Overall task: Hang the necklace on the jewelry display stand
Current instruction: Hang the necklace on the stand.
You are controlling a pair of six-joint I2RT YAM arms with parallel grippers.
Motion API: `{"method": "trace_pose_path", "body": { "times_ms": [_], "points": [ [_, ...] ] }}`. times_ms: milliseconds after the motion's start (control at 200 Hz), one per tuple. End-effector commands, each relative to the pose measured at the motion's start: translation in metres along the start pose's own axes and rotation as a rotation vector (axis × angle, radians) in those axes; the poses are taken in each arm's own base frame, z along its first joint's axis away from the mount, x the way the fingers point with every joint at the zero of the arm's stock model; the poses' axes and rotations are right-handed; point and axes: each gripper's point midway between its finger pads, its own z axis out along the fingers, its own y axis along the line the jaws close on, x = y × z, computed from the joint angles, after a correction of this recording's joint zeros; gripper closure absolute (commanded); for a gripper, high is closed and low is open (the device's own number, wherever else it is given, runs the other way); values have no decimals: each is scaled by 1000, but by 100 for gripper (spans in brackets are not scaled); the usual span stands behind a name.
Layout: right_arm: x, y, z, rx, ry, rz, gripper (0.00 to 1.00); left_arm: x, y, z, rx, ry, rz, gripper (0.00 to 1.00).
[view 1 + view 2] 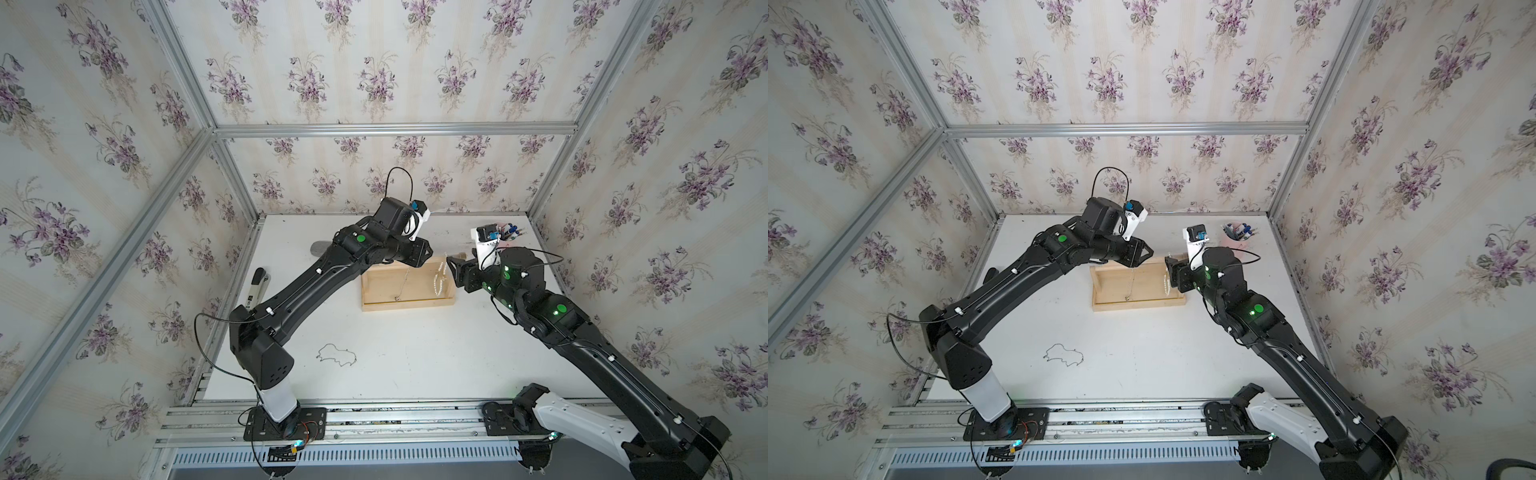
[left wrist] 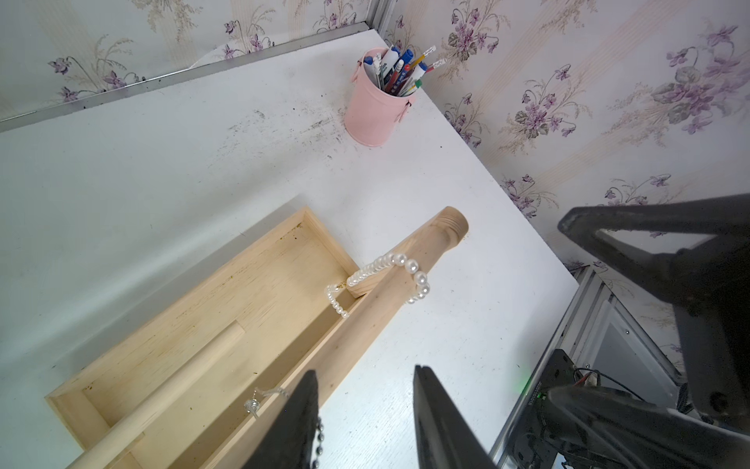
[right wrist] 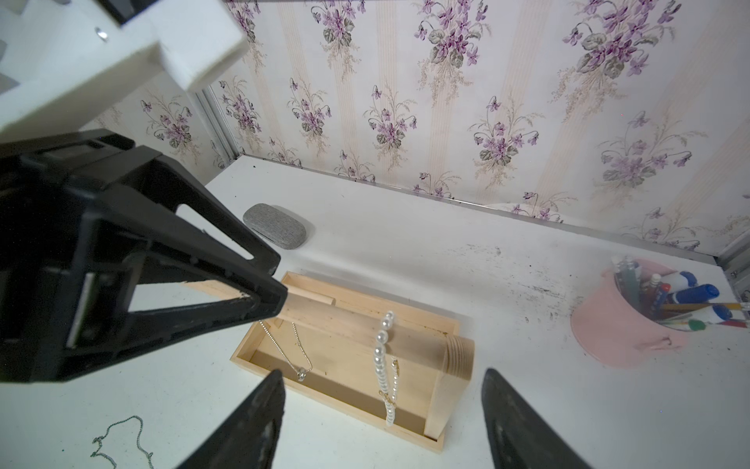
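The jewelry display stand (image 1: 386, 302) (image 1: 1121, 307) (image 2: 203, 345) (image 3: 337, 400) is light wood and stands mid-table. A pearl necklace (image 1: 439, 282) (image 2: 406, 262) (image 3: 380, 353) hangs over its rail near the right end. A thin chain necklace with a small pendant (image 1: 397, 297) (image 2: 251, 406) (image 3: 301, 374) hangs from the rail further left. My left gripper (image 1: 430, 251) (image 2: 365, 369) hovers over that spot, open, with a strand of the chain running along one finger. My right gripper (image 1: 451, 262) (image 3: 381, 372) is open and empty beside the stand's right upright. Another thin chain (image 1: 336, 355) (image 3: 117, 438) lies loose on the table.
A pink cup of pens (image 1: 1235, 235) (image 2: 375, 109) stands in the back right corner. A grey oval case (image 1: 320, 248) (image 3: 275, 225) lies behind the stand to the left, and a black-and-white stapler (image 1: 257, 286) sits by the left wall. Wallpapered walls enclose three sides.
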Motion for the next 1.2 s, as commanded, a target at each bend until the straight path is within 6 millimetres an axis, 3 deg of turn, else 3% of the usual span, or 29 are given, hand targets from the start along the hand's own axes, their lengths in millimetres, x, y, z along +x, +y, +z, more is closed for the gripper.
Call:
{"method": "trace_pose_path", "body": {
  "times_ms": [0, 245, 674, 1194],
  "points": [
    [-6, 1, 0, -5, -27, 9, 24, 1, 3, 2, -48, 16, 46, 59],
    [-5, -1, -3, 6, -31, 7, 24, 2, 3, 5, -87, 21, 87, 58],
    [-8, -2, -8, 5, -49, 14, 24, -5, -14, 1, -40, 3, 144, 46],
    [-13, -5, -16, 14, -85, 33, 25, 1, -12, 10, -139, 56, 256, 38]
  ]
}}
